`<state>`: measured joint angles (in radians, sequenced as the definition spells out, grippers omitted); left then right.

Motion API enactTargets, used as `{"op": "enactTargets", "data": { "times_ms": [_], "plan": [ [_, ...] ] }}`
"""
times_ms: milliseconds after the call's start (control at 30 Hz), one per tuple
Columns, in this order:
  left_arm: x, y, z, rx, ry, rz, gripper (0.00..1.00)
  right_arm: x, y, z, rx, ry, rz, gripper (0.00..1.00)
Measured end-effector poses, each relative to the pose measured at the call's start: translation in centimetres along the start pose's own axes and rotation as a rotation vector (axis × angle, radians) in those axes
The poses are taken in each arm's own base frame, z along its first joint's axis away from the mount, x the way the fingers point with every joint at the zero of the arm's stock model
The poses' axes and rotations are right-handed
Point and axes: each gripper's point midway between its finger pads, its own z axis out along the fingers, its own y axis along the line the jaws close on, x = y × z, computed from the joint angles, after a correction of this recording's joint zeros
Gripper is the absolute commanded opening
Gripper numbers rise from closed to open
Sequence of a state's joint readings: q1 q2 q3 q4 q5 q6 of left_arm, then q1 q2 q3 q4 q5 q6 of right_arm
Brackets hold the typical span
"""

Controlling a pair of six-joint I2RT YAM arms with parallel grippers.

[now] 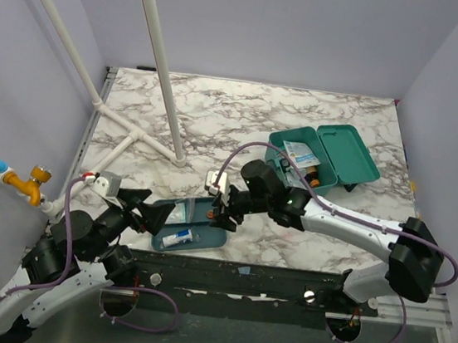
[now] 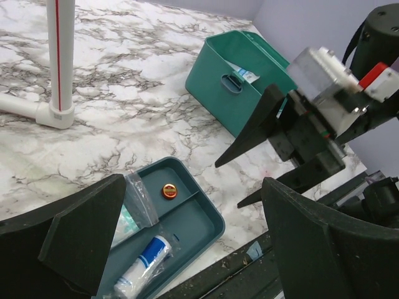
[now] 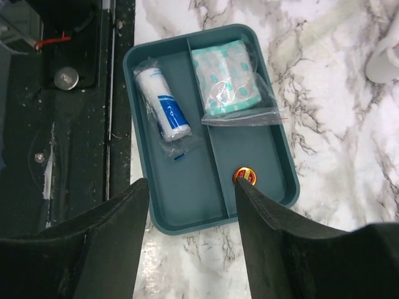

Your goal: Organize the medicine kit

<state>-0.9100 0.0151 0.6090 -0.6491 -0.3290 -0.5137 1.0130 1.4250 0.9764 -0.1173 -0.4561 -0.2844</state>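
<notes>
- Top view: the medicine kit (image 1: pixel 322 158) stands lid-open at 2 o'clock on the table, with some packets inside. A shallow tray (image 1: pixel 221 236) lies at 6 o'clock by the near edge. The right gripper (image 1: pixel 223 208) hovers at the tray's 2 o'clock rim, and the left gripper (image 1: pixel 147 212) is at its 9 o'clock end.
- Left wrist: the left gripper (image 2: pixel 193 180) is spread wide and holds nothing. Below it the tray (image 2: pixel 187 218) holds a bagged bandage roll (image 2: pixel 146 265) and a small orange cap (image 2: pixel 168 190). The kit (image 2: pixel 230 87) is at 1 o'clock, well apart.
- Right wrist: the right gripper (image 3: pixel 190 187) is released and empty above the tray (image 3: pixel 187 187). In it lie the roll (image 3: pixel 163 112), a bagged gauze pad (image 3: pixel 224 81) and the cap (image 3: pixel 244 176) at 5 o'clock.
- Progress, my reading: partway. Three tray items are left to move and the lid is not yet shut.
- Surroundings: marble-pattern table (image 1: pixel 303 114), white pipe frame (image 1: pixel 162 71), lilac walls (image 1: pixel 313 31).
</notes>
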Motion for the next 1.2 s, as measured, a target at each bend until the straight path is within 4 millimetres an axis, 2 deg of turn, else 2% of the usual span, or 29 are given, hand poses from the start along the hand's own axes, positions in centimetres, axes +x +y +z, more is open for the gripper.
{"op": "enactTargets", "data": {
  "times_ms": [133,500,767,1200],
  "plan": [
    [0.0,0.3,0.0,-0.018,-0.005,-0.006,0.93,1.6,0.3,2.1,-0.046,0.054,-0.063,0.59],
    [0.1,0.8,0.0,-0.044,-0.005,-0.008,0.94,3.8,0.2,6.0,-0.113,0.142,-0.194,0.43],
    [0.2,0.9,0.0,-0.047,-0.001,-0.007,0.94,7.0,-0.3,7.2,-0.111,0.237,-0.205,0.39],
    [0.4,1.0,0.1,-0.053,0.003,-0.005,0.95,9.8,-1.9,9.2,-0.076,0.321,-0.212,0.35]
  ]
}}
